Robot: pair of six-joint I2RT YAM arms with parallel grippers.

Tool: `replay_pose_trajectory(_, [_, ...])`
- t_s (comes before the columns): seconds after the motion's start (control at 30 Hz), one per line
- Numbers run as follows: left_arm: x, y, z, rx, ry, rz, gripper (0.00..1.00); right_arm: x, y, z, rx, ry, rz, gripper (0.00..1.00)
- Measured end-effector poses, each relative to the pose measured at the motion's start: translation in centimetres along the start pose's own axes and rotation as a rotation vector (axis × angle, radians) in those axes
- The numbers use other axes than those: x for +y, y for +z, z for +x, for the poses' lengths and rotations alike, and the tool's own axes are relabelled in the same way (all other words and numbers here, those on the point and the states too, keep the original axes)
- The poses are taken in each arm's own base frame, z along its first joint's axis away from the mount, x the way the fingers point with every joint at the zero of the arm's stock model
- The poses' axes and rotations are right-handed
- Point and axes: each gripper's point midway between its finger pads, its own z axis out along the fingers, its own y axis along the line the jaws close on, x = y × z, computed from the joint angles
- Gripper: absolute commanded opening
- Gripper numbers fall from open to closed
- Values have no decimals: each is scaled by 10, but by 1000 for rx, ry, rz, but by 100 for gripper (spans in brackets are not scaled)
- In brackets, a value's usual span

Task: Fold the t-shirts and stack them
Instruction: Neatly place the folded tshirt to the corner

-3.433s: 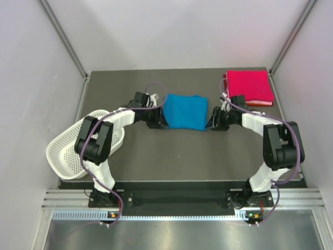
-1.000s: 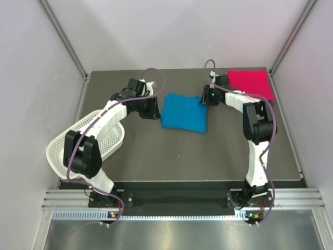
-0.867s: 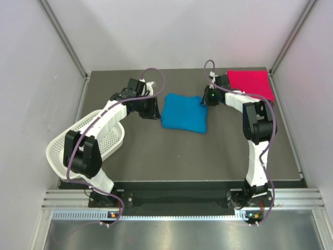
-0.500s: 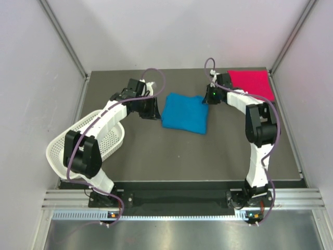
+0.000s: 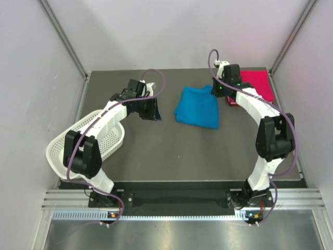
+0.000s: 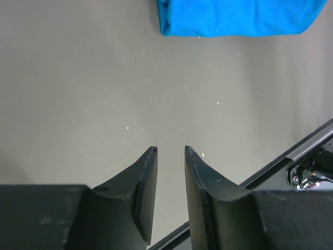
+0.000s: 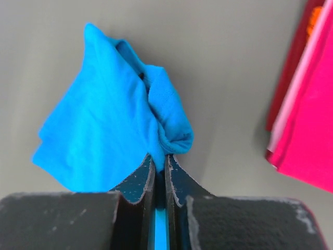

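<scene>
T-shirt (image 5: 196, 107) (blue) in right gripper (image 7: 159, 158)

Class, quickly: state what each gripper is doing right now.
Left gripper: open, holding nothing.
Right gripper: closed on the blue t-shirt.

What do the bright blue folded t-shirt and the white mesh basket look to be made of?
Bright blue folded t-shirt: soft matte cloth, likely a knit; it drapes, creases and bunches where pinched. White mesh basket: probably moulded plastic, judging by its rigid, regular lattice and smooth rim.
</scene>
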Motion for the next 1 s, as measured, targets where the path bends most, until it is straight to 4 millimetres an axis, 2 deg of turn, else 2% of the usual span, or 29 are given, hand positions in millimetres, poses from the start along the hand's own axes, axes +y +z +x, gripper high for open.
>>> replay_pose_trajectory(0.17, [0,0,0,0,0,0,33,-14,-7,10,51,-70,68,0])
replay_pose_trajectory(0.27, [0,0,0,0,0,0,33,-24,-18,5,67,-114,120,0])
replay_pose_trajectory(0.63, [0,0,1,3,-1,3,33,-48,-67,-69,-37,-194,245,0])
replay_pose_trajectory(0.87, [-2,0,2,7,-1,15,33,-85,-99,-110,-99,-158,318,0])
replay_pose_trajectory(1.0, [-3,0,2,8,-1,18,33,-105,-107,-119,-108,-136,349,0])
